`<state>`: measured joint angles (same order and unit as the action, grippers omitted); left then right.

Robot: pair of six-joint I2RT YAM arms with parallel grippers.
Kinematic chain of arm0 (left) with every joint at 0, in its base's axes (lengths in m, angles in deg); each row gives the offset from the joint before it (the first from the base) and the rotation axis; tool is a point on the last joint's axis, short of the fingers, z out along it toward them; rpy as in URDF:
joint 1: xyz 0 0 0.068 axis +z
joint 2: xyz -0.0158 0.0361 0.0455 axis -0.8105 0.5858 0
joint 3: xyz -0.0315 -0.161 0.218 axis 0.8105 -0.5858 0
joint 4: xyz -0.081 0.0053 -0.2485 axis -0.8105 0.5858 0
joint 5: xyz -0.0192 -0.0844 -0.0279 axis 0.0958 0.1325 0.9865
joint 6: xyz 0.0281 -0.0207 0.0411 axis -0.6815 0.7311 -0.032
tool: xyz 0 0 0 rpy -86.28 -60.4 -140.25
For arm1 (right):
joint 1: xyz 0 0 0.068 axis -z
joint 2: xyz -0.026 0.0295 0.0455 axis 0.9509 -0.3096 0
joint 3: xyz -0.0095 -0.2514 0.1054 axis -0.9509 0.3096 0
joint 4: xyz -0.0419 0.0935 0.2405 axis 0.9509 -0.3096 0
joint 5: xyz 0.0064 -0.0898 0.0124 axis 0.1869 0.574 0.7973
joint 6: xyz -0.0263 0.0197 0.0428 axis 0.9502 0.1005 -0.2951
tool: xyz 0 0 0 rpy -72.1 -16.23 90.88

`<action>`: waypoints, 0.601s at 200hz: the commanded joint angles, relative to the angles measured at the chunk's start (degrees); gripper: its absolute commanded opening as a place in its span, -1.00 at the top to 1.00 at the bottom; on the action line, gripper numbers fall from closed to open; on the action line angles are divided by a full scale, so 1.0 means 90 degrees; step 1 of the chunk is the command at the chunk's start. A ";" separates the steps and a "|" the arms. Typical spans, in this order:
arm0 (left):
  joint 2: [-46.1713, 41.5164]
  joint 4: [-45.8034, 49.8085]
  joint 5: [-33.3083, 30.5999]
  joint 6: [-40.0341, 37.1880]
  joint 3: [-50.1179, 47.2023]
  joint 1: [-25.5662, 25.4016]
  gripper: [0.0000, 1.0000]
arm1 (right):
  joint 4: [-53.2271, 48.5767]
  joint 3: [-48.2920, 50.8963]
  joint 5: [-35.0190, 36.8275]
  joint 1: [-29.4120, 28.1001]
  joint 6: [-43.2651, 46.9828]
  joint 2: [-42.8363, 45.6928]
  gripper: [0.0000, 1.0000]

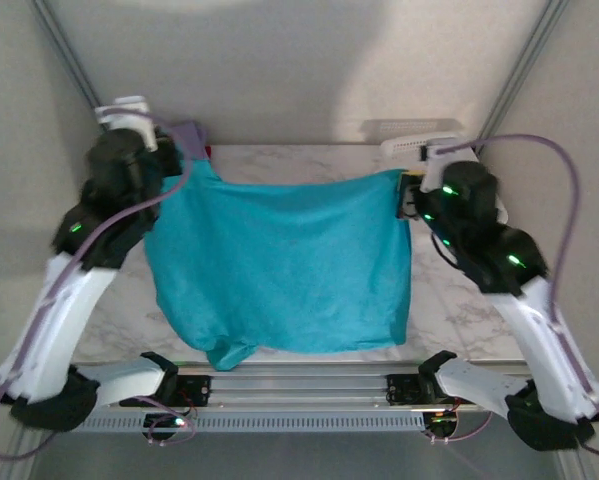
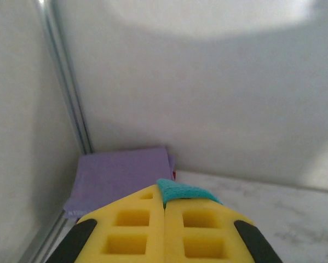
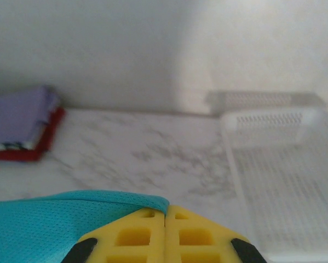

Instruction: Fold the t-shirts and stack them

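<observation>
Top external view, we see our teal shirt (image 1: 279, 265) held spread over the marble desk (image 1: 447, 312), left pincer (image 2: 164, 204) and right pincer (image 3: 165, 210) each clamped on a top corner, folded lavender shirt (image 2: 120, 178) in the far-left corner, white basket (image 3: 278, 159) far right, pale walls (image 1: 279, 70).

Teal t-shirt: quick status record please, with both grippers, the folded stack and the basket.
shirt: teal short-sleeved cloth t-shirt, top edge stretched between both grippers
left gripper: shut on one top corner
right gripper: shut on the other corner
stack: folded lavender shirt on top, red shirt beneath, far left
basket: white perforated plastic basket, far right
</observation>
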<state>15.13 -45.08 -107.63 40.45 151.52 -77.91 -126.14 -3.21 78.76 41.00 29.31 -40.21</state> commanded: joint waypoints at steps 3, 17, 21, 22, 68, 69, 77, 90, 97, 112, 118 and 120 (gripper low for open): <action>0.1051 -0.1041 0.0948 -0.0001 -0.0468 0.0578 1.00 | 0.0850 0.0561 -0.0030 0.0600 -0.0274 -0.1098 1.00; 0.2031 -0.1294 0.1328 -0.0020 -0.0381 0.0765 1.00 | 0.0903 0.0509 -0.0296 0.0943 -0.0454 -0.2102 1.00; 0.2333 -0.1360 0.1428 -0.0009 -0.0310 0.0818 1.00 | 0.0884 0.0421 -0.0341 0.1017 -0.0494 -0.2417 1.00; 0.2415 -0.1376 0.1442 -0.0009 -0.0289 0.0836 1.00 | 0.0881 0.0394 -0.0351 0.1042 -0.0503 -0.2491 1.00; 0.6564 -0.0553 0.2020 -0.0005 0.2975 0.1185 1.00 | -0.0104 -0.2089 -0.0651 0.1496 -0.0308 -0.5890 1.00; 0.6659 -0.0513 0.2017 -0.0008 0.3116 0.1185 1.00 | -0.0141 -0.2170 -0.0643 0.1496 -0.0298 -0.5956 1.00; 0.7354 -0.0198 0.1985 -0.0003 0.4092 0.1225 1.00 | -0.0528 -0.2833 -0.0596 0.1503 -0.0208 -0.6456 0.96; 0.8438 0.0329 0.2007 0.0159 0.5791 0.1332 1.00 | -0.0995 -0.3828 -0.0501 0.1496 -0.0108 -0.7094 0.58; 0.8630 0.0294 0.2140 0.0332 0.6138 0.1422 0.63 | -0.1103 -0.4269 -0.0527 0.1497 -0.0007 -0.7333 0.29; 0.8459 -0.0326 0.2337 0.0684 0.5601 0.1583 0.46 | -0.1284 -0.4970 -0.0358 0.1497 0.0030 -0.7632 0.03; 0.8458 -0.0348 0.2271 0.0773 0.5629 0.1612 0.05 | -0.1355 -0.5227 -0.0378 0.1497 0.0034 -0.7702 -0.09; 0.8462 -0.0347 0.2275 0.0806 0.5659 0.1622 -0.11 | -0.1395 -0.5312 -0.0385 0.1489 0.0034 -0.7722 -0.11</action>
<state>93.54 -47.59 -88.63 42.66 199.26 -65.87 -132.18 -41.40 74.03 54.71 28.13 -109.06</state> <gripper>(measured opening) 0.265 0.478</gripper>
